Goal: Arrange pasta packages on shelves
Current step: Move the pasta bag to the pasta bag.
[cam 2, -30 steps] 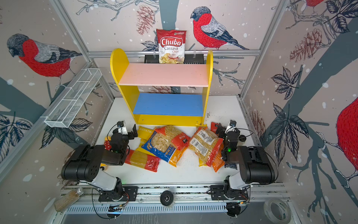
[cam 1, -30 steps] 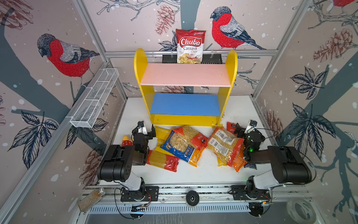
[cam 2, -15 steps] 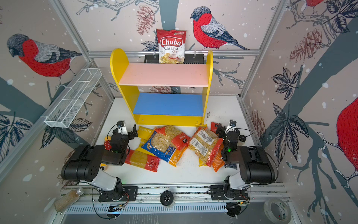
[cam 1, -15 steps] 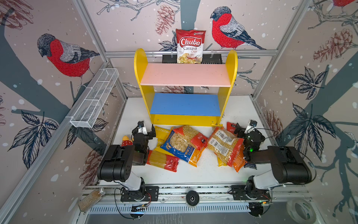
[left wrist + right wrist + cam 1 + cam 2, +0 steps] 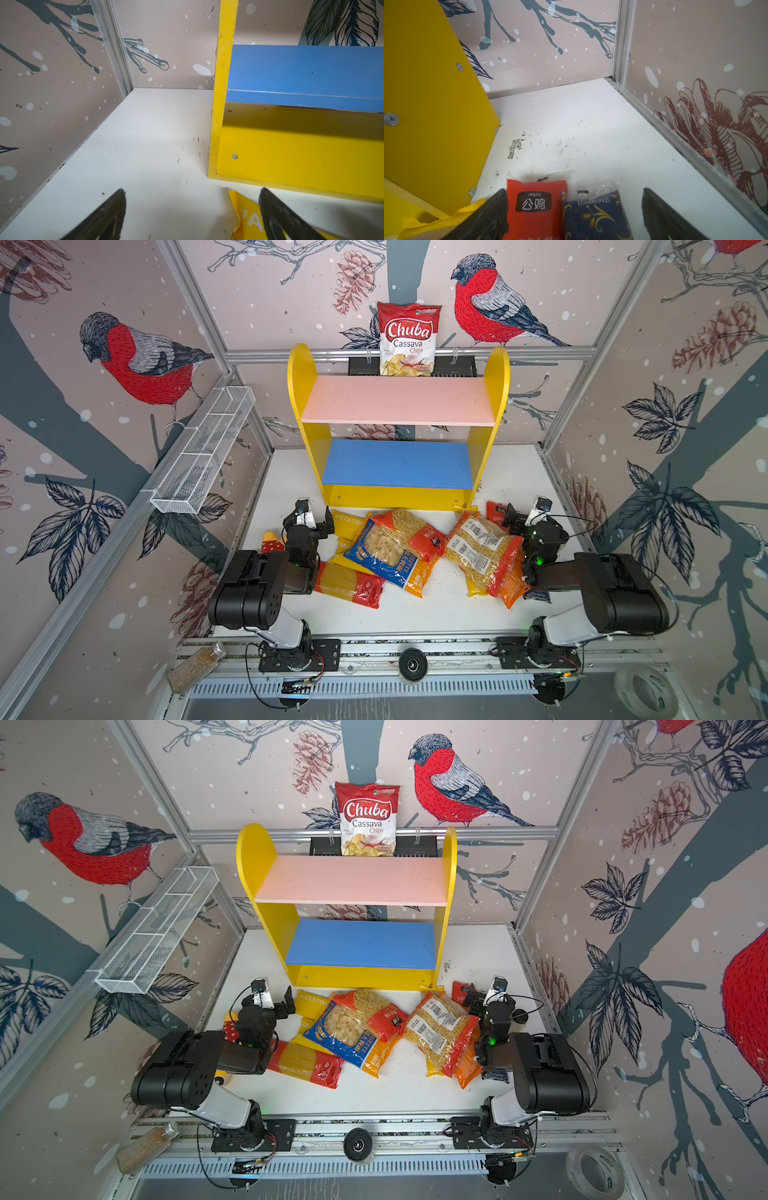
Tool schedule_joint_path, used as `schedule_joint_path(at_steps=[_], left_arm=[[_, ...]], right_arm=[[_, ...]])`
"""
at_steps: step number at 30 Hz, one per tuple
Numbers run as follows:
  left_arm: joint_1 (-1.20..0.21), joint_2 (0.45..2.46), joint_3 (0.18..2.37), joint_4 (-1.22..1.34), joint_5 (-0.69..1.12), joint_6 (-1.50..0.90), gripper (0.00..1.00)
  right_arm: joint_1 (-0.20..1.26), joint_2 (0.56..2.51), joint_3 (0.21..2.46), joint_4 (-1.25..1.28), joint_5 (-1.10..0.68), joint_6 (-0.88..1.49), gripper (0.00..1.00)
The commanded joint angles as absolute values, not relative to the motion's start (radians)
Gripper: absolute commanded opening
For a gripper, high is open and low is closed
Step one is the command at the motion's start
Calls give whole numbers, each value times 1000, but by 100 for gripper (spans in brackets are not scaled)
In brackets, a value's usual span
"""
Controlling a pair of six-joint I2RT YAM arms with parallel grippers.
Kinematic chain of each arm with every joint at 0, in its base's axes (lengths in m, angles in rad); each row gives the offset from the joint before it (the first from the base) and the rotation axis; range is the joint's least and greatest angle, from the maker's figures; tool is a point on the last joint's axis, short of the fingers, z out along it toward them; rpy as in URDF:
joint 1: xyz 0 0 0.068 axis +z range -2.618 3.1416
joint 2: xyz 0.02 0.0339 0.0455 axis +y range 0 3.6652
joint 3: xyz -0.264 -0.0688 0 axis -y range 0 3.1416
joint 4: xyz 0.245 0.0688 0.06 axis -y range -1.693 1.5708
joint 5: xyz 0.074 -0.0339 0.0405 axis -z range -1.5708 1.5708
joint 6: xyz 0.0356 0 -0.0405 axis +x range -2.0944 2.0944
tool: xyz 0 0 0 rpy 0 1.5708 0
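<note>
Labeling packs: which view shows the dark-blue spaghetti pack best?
Right wrist: the dark-blue spaghetti pack fills the foreground, "SPAGHETTI" legible, beside a red pack. Both top views hide it almost entirely behind the right arm. Left wrist doesn't show it.

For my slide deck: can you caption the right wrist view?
Open right hand hovering over a red pack and a navy spaghetti pack, beside the yellow rack.

Shelf rack [image 5: 496,377]: yellow sides, pink upper board [image 5: 399,400], blue lower board [image 5: 397,464]. Chuba Cassava Chips bag [image 5: 408,339]: red and white. Plush toy [image 5: 272,542]: yellow, red with white dots. Spaghetti packs: red [image 5: 534,207], dark blue with gold wheat pattern [image 5: 593,216].
</note>
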State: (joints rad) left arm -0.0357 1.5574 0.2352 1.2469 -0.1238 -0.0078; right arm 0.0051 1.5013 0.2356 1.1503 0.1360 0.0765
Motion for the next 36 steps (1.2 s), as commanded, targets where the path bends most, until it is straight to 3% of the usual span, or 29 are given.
schedule_joint_path(at_steps=[1, 4, 7, 12, 16, 20, 22, 23, 25, 27, 30, 32, 36], left_arm=[[-30, 1555, 236, 1297, -125, -7, 98], [-25, 1553, 234, 1298, -109, -5, 98], [-45, 1527, 215, 1316, -142, 14, 98], [-178, 1329, 220, 1163, -392, 76, 98], [-234, 1131, 266, 889, -555, -79, 98], [-235, 991, 367, 547, -591, -311, 98], [-233, 947, 403, 415, -589, -470, 98], [-232, 927, 413, 345, -601, -587, 98], [-205, 870, 403, 285, -520, -689, 98], [-149, 818, 387, 322, -317, -642, 96], [-138, 810, 472, 191, -219, -600, 89], [-183, 831, 521, 117, -199, -591, 85], [-402, 875, 546, 83, -307, -599, 84]], right_arm=[[3, 1499, 236, 1190, 116, 78, 100], [29, 1469, 254, 1166, 203, 71, 100], [54, 1368, 408, 775, 259, 107, 100], [145, 1264, 491, 562, 413, 186, 100], [212, 1177, 583, 305, 516, 344, 100], [154, 1158, 679, 69, 289, 683, 99], [16, 1166, 590, 241, -165, 740, 99], [-22, 1174, 558, 294, -280, 777, 93], [-34, 1170, 544, 294, -335, 794, 88], [23, 1137, 581, 184, -246, 734, 87], [180, 1079, 632, 49, -45, 644, 89], [285, 1068, 648, 6, 50, 620, 89], [523, 1111, 690, -53, 147, 571, 89]])
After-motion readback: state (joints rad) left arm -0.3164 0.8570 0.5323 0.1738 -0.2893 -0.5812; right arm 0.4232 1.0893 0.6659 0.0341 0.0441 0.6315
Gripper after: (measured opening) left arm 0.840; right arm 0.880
